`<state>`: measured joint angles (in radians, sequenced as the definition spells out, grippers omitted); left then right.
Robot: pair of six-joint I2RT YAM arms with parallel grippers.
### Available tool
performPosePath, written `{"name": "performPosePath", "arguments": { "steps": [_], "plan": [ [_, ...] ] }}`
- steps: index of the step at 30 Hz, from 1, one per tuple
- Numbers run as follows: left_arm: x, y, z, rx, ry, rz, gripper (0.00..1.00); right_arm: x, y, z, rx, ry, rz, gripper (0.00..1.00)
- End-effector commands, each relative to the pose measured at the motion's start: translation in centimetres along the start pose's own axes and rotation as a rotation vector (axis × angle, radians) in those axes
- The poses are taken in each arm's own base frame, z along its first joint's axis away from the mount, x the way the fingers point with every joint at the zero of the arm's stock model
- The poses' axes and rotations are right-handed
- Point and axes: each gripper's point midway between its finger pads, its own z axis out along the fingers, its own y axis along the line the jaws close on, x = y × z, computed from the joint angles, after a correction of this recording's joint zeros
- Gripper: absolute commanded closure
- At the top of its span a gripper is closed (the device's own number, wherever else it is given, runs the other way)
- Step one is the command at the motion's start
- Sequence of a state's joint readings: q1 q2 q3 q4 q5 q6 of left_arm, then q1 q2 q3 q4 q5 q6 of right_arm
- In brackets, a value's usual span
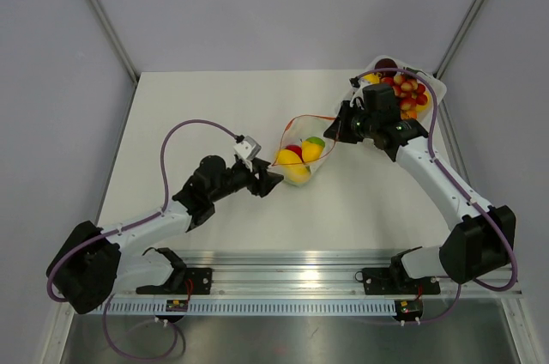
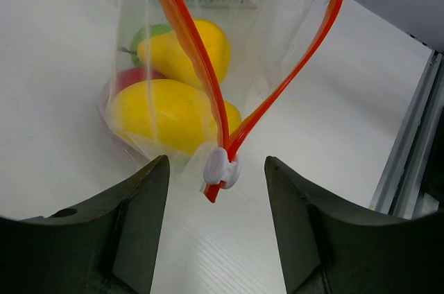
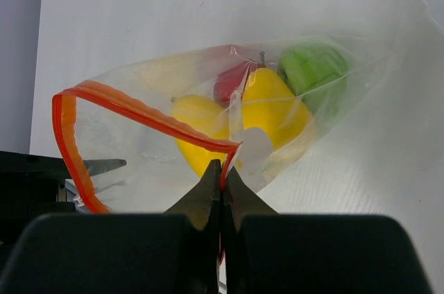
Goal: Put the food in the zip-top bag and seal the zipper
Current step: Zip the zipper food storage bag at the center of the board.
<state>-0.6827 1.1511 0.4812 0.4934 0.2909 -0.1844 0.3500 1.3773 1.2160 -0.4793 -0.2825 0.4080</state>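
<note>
The zip-top bag [image 1: 300, 156] lies mid-table with its mouth open, and its orange-red zipper [image 1: 306, 118] spreads in a loop. Food [image 1: 296, 166] is inside: yellow, red and green pieces [image 3: 270, 110]. My right gripper [image 3: 222, 173] is shut on the zipper's end, pinching the strip [image 3: 139, 110]. In the left wrist view the two zipper strips [image 2: 187, 44] meet at a white slider [image 2: 220, 168]. That slider sits between the tips of my left gripper [image 2: 216, 163], which is open and touches nothing. In the top view, the left gripper [image 1: 273, 179] is at the bag's near corner and the right gripper [image 1: 337, 130] at its far right.
A white tray [image 1: 435, 82] at the back right holds several more small red and yellow toy fruits [image 1: 407, 94], just behind the right wrist. Grey walls close in the table on both sides. A metal rail [image 1: 300, 274] runs along the near edge.
</note>
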Motion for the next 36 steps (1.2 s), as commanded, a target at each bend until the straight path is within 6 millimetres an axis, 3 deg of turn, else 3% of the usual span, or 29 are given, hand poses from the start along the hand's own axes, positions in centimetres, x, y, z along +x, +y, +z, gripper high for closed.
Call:
{"name": "performPosePath", "arguments": {
  "steps": [1,3,6,7,10,16,21,24,25,26,29,32,35,36],
  "plan": [
    [-3.4,-0.4,0.5,0.010,-0.110,0.038,0.39,-1.6,1.1,-1.3,-0.043,-0.065,-0.013,1.00],
    [-3.2,-0.1,0.5,-0.003,-0.102,0.045,0.42,-1.6,1.1,-1.4,-0.042,-0.066,-0.013,1.00],
    [-3.4,0.2,0.6,-0.023,-0.100,0.052,0.58,-1.6,1.0,-1.4,-0.039,-0.066,-0.015,1.00],
    [-4.0,0.1,0.6,-0.023,-0.110,0.059,0.74,-1.5,0.9,-1.4,-0.037,-0.062,-0.016,1.00],
    [-4.9,0.5,0.4,-0.049,-0.107,0.083,1.00,-1.4,0.8,-1.5,-0.035,-0.061,-0.016,1.00],
    [-8.8,-0.1,-0.3,-0.047,-0.168,0.191,1.00,0.1,1.7,-1.6,-0.102,0.010,-0.020,1.00],
    [-11.4,0.8,-0.6,-0.108,-0.244,0.230,1.00,1.0,2.1,-3.1,-0.118,-0.003,0.000,1.00],
    [-11.4,0.3,-0.4,-0.036,-0.232,0.277,1.00,1.7,2.3,-4.8,-0.128,-0.016,-0.013,0.87],
    [-11.8,-0.1,-0.5,0.019,-0.229,0.283,1.00,2.4,2.2,-5.2,-0.126,0.000,-0.018,0.73],
    [-11.9,0.8,-0.5,0.024,-0.219,0.265,1.00,2.5,2.5,-6.1,-0.140,-0.007,-0.058,0.64],
    [-12.5,0.2,-0.8,0.124,-0.216,0.281,1.00,3.0,2.2,-7.9,-0.119,-0.002,-0.138,0.38],
    [-12.8,-0.3,-1.3,0.185,-0.206,0.292,1.00,1.6,2.8,-10.3,-0.094,-0.034,-0.217,0.32],
    [-12.9,-1.3,-1.6,0.258,-0.190,0.332,1.00,-0.5,6.9,-13.7,-0.252,-0.125,-0.368,0.31],
    [-13.0,-1.5,-1.7,0.273,-0.185,0.338,1.00,-0.3,7.4,-14.1,-0.281,-0.126,-0.393,0.32]
  ]
}}
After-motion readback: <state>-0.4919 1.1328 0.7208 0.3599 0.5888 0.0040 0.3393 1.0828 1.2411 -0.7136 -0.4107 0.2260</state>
